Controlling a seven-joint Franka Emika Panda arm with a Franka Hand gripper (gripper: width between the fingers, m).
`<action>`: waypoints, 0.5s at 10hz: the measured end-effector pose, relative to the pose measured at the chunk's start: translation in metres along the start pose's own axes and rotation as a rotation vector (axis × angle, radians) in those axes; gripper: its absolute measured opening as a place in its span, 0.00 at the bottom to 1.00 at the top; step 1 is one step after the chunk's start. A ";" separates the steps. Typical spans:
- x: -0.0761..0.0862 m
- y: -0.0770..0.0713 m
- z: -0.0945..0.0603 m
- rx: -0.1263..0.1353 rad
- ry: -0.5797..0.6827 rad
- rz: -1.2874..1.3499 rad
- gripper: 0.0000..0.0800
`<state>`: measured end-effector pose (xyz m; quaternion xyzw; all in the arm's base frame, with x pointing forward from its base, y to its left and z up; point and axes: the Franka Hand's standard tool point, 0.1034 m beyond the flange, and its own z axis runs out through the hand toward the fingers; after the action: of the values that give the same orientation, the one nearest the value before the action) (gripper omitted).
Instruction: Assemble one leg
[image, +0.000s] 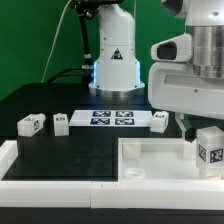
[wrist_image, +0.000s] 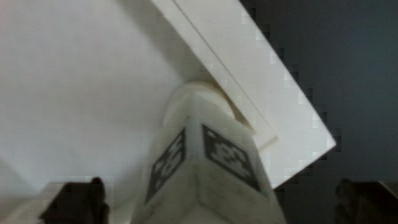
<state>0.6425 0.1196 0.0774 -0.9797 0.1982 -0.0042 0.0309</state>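
Observation:
A white leg (image: 210, 150) with a square tag stands upright at the corner of the white tabletop (image: 150, 158) on the exterior view's right. My gripper (image: 183, 118) hangs just above and behind it. In the wrist view the same leg (wrist_image: 210, 150) points down onto the tabletop (wrist_image: 89, 80), near its rim. It lies between my two dark fingertips (wrist_image: 75, 200). Both fingertips stand clear of its sides, so the gripper (wrist_image: 217, 205) is open. Three more legs lie on the black table: two at the left (image: 30, 124) (image: 60, 123) and one nearer the middle (image: 160, 120).
The marker board (image: 112, 118) lies flat at the back centre, in front of the robot base (image: 115, 70). A white raised border (image: 60, 168) runs along the table's front and left edge. Black table surface (wrist_image: 347, 60) shows beside the tabletop corner.

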 end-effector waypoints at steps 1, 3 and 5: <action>0.001 0.001 0.000 0.000 0.000 -0.115 0.81; 0.002 0.003 0.000 -0.003 0.001 -0.354 0.81; 0.003 0.003 0.000 -0.001 0.006 -0.448 0.81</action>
<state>0.6438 0.1158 0.0771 -0.9992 -0.0241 -0.0137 0.0279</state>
